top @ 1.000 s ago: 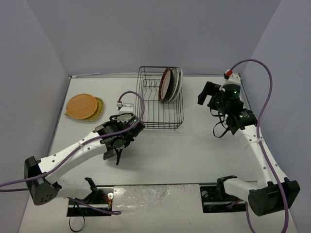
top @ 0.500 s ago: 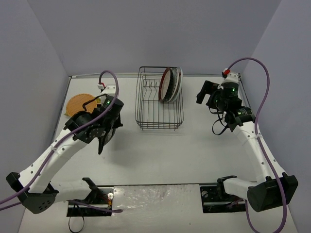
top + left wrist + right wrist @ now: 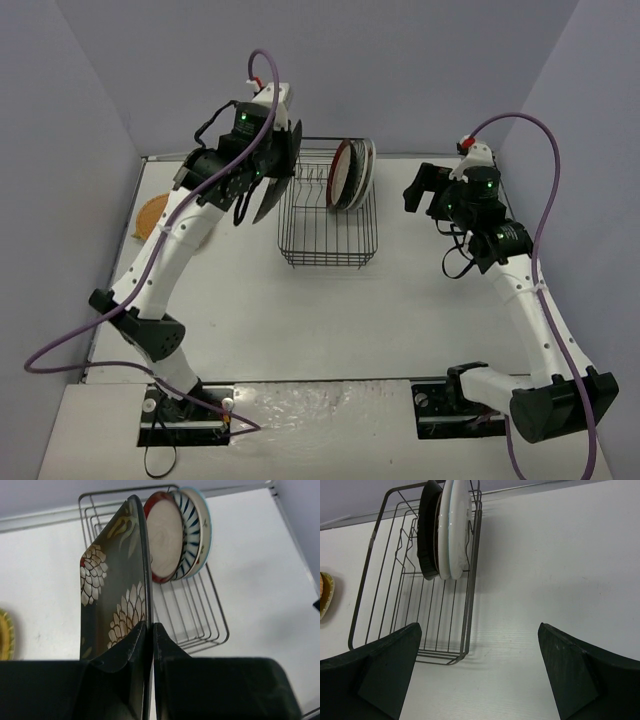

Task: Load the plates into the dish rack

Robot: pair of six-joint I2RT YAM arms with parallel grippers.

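My left gripper (image 3: 262, 182) is shut on the dark square plate (image 3: 272, 195) with pale flower marks and holds it on edge, high above the left back side of the dish rack (image 3: 328, 245). In the left wrist view the fingertips (image 3: 149, 628) pinch the plate's (image 3: 112, 590) near edge. Three plates stand at the rack's right back: the red-rimmed cream one (image 3: 162, 535), the striped one (image 3: 187, 525) and a white one (image 3: 204, 527). The orange plate (image 3: 150, 213) lies at the far left, partly hidden by my arm. My right gripper (image 3: 418, 190) is open and empty, right of the rack.
The yellow-green plate (image 3: 5, 635) shows at the left edge of the left wrist view. In the right wrist view the rack (image 3: 420, 610) lies ahead to the left, its plates (image 3: 452, 525) at the far end. Walls enclose the table at the back and both sides.
My left arm has swung up and back from the table in front of the rack, carrying the dark square plate to above the rack's left back. The right arm has barely moved.
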